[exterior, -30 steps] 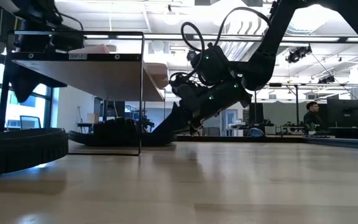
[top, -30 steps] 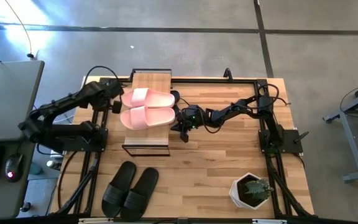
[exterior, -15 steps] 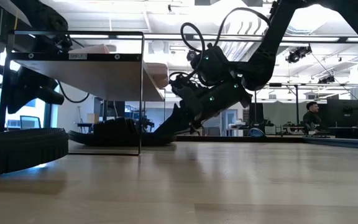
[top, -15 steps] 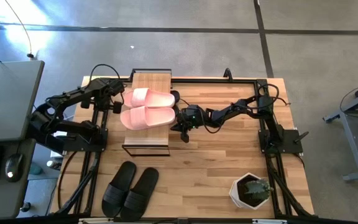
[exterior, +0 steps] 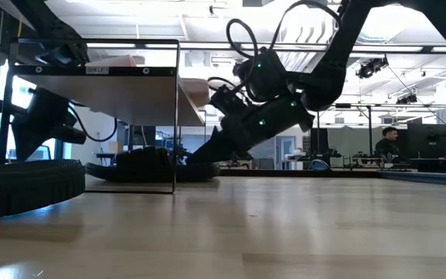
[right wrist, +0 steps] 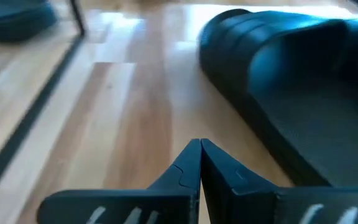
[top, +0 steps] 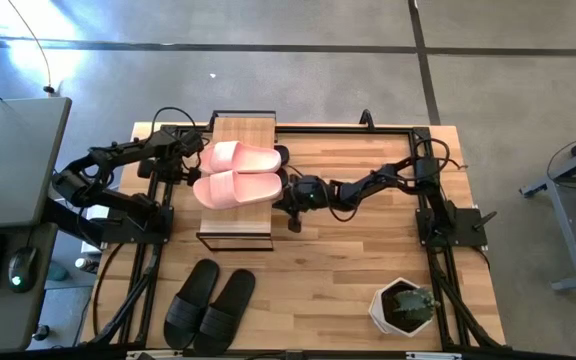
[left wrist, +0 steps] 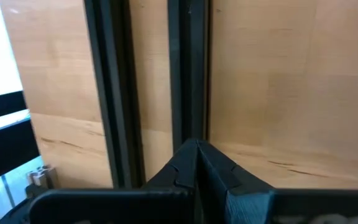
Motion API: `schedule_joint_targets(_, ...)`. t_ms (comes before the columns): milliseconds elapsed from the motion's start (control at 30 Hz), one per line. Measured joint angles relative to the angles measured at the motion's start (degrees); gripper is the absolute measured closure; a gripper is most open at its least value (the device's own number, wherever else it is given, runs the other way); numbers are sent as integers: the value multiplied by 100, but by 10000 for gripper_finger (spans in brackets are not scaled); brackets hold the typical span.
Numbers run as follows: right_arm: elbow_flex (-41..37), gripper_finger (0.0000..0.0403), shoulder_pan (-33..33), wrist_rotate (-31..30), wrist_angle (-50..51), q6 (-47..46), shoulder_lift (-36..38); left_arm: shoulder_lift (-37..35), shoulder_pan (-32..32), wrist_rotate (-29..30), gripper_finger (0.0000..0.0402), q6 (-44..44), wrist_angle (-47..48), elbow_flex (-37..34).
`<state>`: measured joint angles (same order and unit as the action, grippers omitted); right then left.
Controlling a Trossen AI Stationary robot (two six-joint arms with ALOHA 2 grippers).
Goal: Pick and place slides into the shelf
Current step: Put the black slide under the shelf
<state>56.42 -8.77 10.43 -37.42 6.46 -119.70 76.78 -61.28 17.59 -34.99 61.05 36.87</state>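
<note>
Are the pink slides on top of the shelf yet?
Yes, in the high view both pink slides lie side by side on the shelf's wooden top.

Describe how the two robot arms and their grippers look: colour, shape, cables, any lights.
Both arms are matte black, built of jointed segments, with black cables looping beside them. The left gripper and the right gripper each have two dark, angular fingers tapering to a narrow tip. The right gripper carries small green lights on its wrist housing, seen in the low view too.

Two slides [top: 236, 176] lie atop the shelf [top: 240, 128].
</note>
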Motion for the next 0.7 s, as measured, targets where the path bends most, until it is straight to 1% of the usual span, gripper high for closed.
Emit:
schedule_joint_targets(67,1,403,40,-397,11,-107,0,0,0,-11,401,11,-63,-35)
schedule_joint_targets(200,-60,403,20,-685,273,-248,0,-1,0,-9,401,59,-106,-51)
schedule_joint_targets(333,-246,403,-23,-1130,208,-591,0,-1,0,-8,402,89,-160,-51)
schedule_joint_targets(433,-402,403,-25,-1456,-134,-918,0,-1,-20,-7,401,156,-221,-51)
schedule_joint_targets(567,-575,403,22,-1965,-272,-1321,-2,-1,-248,10,401,275,-260,-52)
schedule_joint_targets(700,-583,403,109,-2308,-355,-1549,-2,-1,-535,4,401,422,-272,-54)
